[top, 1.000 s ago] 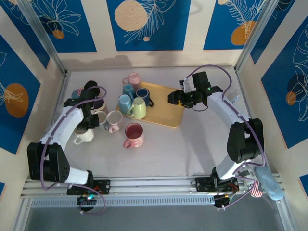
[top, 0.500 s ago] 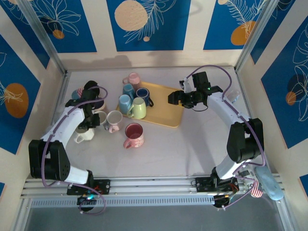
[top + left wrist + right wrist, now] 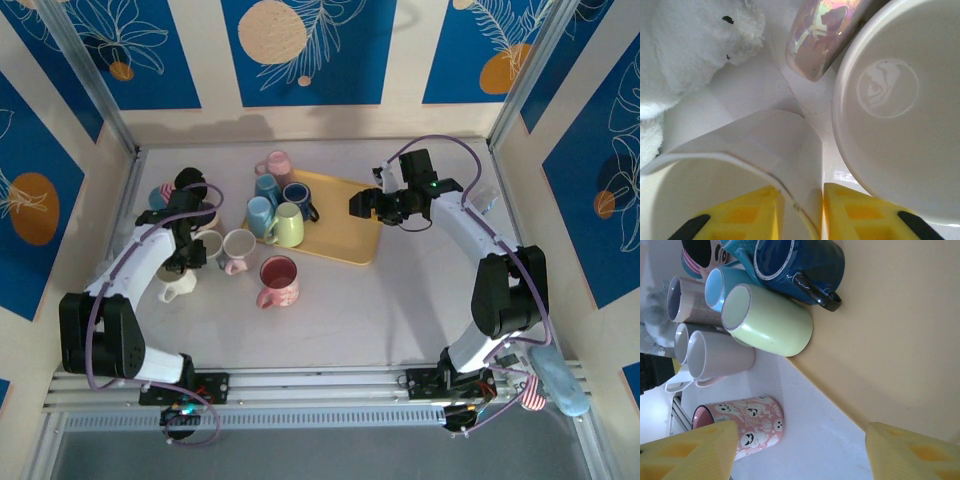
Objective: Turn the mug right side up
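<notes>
A white mug (image 3: 174,284) stands mouth up on the table (image 3: 380,310) at the left, its handle toward the near left. My left gripper (image 3: 187,256) is over its rim. In the left wrist view one yellow finger (image 3: 740,215) is inside the mug (image 3: 790,145) and the other finger (image 3: 865,215) is outside against the wall. The jaws stand slightly apart, astride the wall with a little slack, so the gripper (image 3: 800,210) is open. My right gripper (image 3: 362,204) hovers open over the yellow tray (image 3: 350,240), holding nothing between its fingertips (image 3: 800,450).
Close beside the white mug stand another white mug (image 3: 890,100), an iridescent mug (image 3: 820,35) and a white plush (image 3: 690,45). A pink ghost mug (image 3: 278,281) stands mid-table. The tray carries a green mug (image 3: 767,322), a dark blue mug (image 3: 800,262) and light blue ones.
My left gripper's jaws have eased apart on the white mug's wall, and the left arm has shifted slightly. The right arm has not moved.
</notes>
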`<state>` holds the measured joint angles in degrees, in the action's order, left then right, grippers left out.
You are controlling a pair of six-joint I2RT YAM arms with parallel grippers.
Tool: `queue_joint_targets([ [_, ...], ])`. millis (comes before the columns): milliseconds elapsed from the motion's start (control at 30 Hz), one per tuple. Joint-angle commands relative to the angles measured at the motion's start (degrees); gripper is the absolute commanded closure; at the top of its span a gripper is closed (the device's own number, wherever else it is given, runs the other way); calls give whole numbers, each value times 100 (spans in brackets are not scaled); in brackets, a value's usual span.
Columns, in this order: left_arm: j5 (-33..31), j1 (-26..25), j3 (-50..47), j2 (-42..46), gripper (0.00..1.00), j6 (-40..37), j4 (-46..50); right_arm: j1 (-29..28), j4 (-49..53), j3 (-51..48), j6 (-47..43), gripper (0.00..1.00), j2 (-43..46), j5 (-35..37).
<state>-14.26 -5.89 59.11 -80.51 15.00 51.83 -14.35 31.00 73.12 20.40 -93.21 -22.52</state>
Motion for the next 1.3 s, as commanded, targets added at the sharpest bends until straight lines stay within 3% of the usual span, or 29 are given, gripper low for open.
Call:
queue_joint_targets([
  [0, 90, 18, -110, 96, 69, -31, -34, -40, 155, 124, -99, 32, 163, -17],
  [533, 267, 27, 1004, 573, 67, -130, 897, -253, 337, 320, -269, 32, 49, 300],
  [600, 700, 27, 1161, 698, 66, -96, 773, -394, 345, 375, -258, 32, -11, 398],
  [733, 2466, 10, 988, 1089, 65, 111, -240, -806, 95, 458, -351, 36, -234, 622],
  [833, 3435, -51, 637, 1301, 65, 131, -1199, -1063, -289, 507, -907, 37, -424, 881],
  [1033, 4222, -218, 312, 1306, 60, -260, -1901, -1140, -555, 992, -1912, 41, -1119, 962],
  [1267, 4505, -267, 22, 1397, 59, -393, -2382, -1167, -226, 1975, -2472, 51, -2153, 1243],
])
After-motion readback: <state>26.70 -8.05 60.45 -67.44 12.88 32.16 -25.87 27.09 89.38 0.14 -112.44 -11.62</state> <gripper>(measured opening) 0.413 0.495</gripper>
